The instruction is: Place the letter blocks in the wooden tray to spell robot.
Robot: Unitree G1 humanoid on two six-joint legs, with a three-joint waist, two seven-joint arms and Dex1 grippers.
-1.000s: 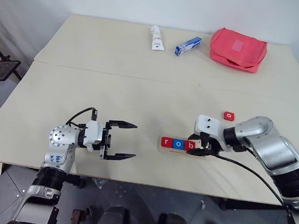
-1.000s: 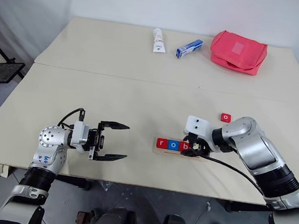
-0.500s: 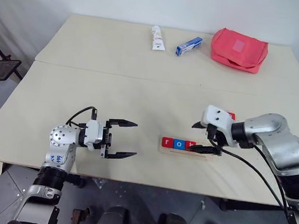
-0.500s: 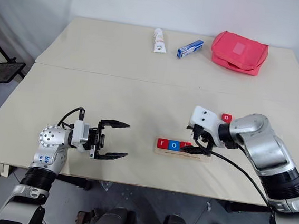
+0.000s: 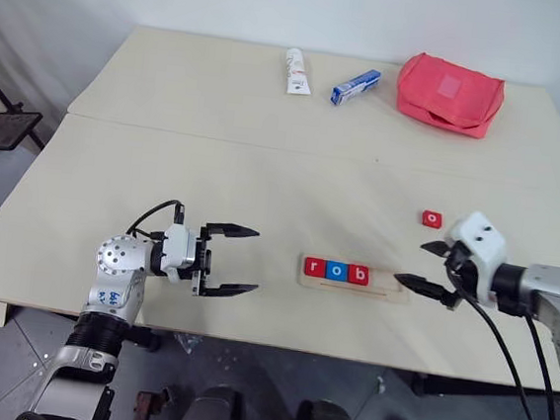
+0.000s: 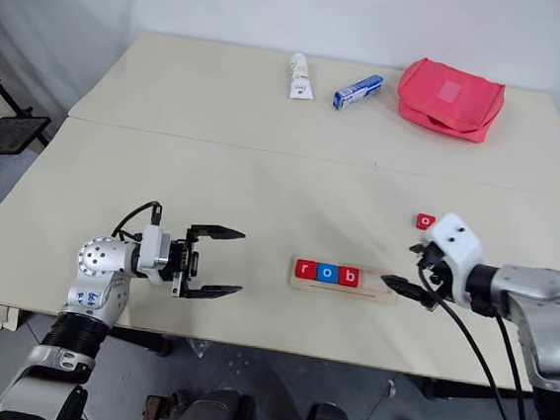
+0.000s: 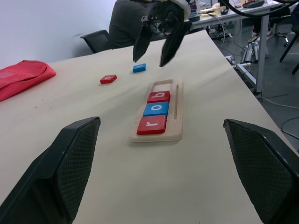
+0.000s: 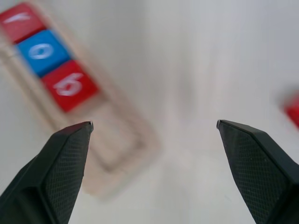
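- The wooden tray (image 5: 355, 278) lies lower centre-right of the head view, long axis running left to right across the frame. Three letter blocks fill its left end: red r (image 5: 314, 267), blue o (image 5: 336, 270), red b (image 5: 357, 274). The right end is vacant.
- A loose red tile (image 5: 431, 219) lies on the tabletop (image 5: 214, 174), up and right of the tray. The left wrist view shows a blue tile (image 7: 139, 68) beyond it; its letter is probably t but unreadable.
- The right gripper (image 5: 432, 267) hangs jaws spread and empty, just off the tray's right end, the red tile directly above it in frame.
- The left gripper (image 5: 239, 261), jaws spread and empty, sits well apart at lower left. Judgement: the right arm is nearer.
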